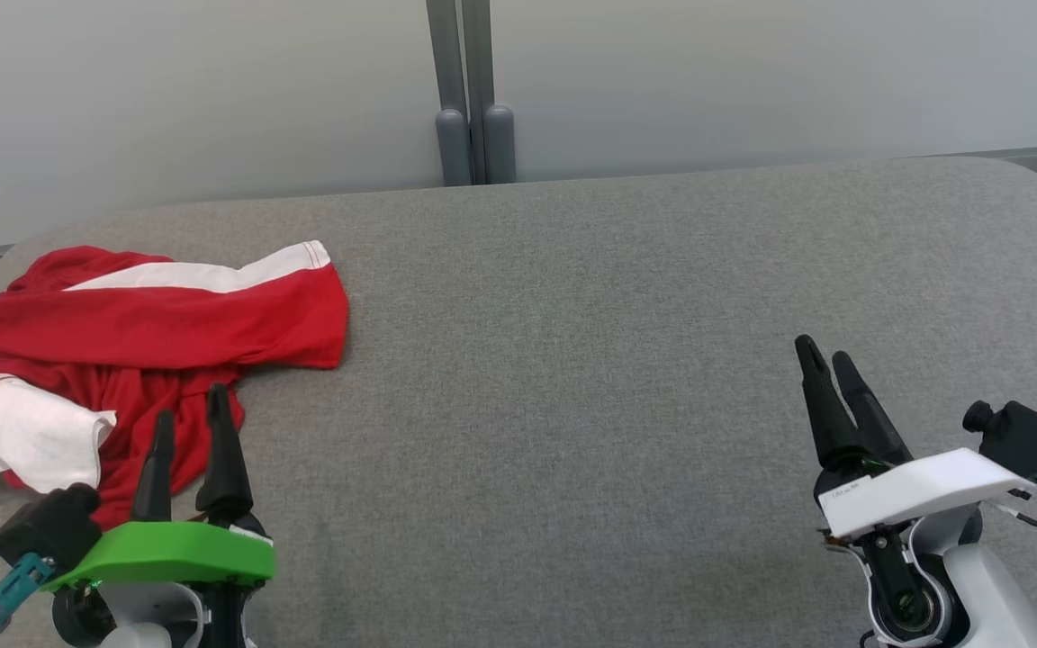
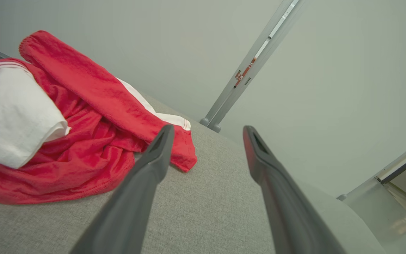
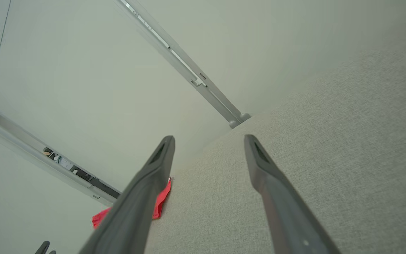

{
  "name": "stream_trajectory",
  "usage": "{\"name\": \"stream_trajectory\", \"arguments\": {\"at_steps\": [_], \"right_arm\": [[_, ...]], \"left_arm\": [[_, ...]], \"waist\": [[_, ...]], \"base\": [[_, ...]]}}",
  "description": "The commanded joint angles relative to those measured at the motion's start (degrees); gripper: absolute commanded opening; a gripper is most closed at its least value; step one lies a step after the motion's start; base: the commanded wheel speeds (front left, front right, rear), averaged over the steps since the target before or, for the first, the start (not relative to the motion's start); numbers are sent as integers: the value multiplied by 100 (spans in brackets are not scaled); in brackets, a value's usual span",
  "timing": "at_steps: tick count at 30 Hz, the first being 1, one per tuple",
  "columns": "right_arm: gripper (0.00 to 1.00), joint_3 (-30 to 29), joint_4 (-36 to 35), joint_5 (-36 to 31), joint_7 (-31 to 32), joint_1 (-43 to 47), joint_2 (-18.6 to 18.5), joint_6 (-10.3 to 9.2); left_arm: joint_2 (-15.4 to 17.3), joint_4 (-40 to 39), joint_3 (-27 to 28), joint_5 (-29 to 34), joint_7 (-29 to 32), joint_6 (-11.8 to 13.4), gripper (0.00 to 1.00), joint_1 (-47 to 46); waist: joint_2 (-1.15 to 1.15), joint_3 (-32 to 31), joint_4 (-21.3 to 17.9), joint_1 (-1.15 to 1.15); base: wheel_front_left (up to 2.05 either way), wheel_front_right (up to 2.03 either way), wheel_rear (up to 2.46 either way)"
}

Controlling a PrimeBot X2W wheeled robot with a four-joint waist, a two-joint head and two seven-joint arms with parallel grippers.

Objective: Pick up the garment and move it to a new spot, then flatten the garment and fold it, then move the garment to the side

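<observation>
Garment (image 1: 158, 324), red with white panels, lying crumpled at the left end of the table (image 1: 572, 360), reaching from near the far left corner toward the near edge. We take its longest fold, the upper red band with a white stripe, to run roughly along the far edge, while a looser heap with a white flap sits nearer us.

The left gripper (image 1: 190, 402) stands with its jaws spread wide and nothing between them. In the head view its fingertips overlap the near hem of the heap. In the left wrist view the garment (image 2: 93, 141) lies ahead and to the left of the left gripper (image 2: 208, 127), so we judge that a short reach forward and leftward would meet cloth.

The right gripper (image 1: 824, 349) is likewise wide open and empty, over bare table near the right end and well apart from the garment. In its own wrist view the right gripper (image 3: 208, 137) points across the table, and a small piece of the garment (image 3: 162, 197) peeks past one finger. The left arm is plainly the nearer.

The left fingertips do not touch the cloth but hover above its level. The head view's left edge cuts off the garment, its lower layers are hidden, and we cannot make out collar, sleeves or waistband, so its kind is uncertain.
</observation>
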Motion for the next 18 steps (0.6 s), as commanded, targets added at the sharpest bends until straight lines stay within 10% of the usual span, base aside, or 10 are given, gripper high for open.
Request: {"name": "stream_trajectory", "arguments": {"at_steps": [1, 18], "right_arm": [[100, 1, -31, -306, -60, -151, -49, 3], [100, 88, 424, -1853, -319, -204, 59, 2]], "left_arm": [[44, -43, -26, 244, -53, 47, 100, 13], [91, 205, -104, 1391, -310, 181, 100, 29]], "waist": [[0, 1, 3, 0], [0, 4, 15, 0]], "base": [[0, 0, 0], [0, 0, 0]]}}
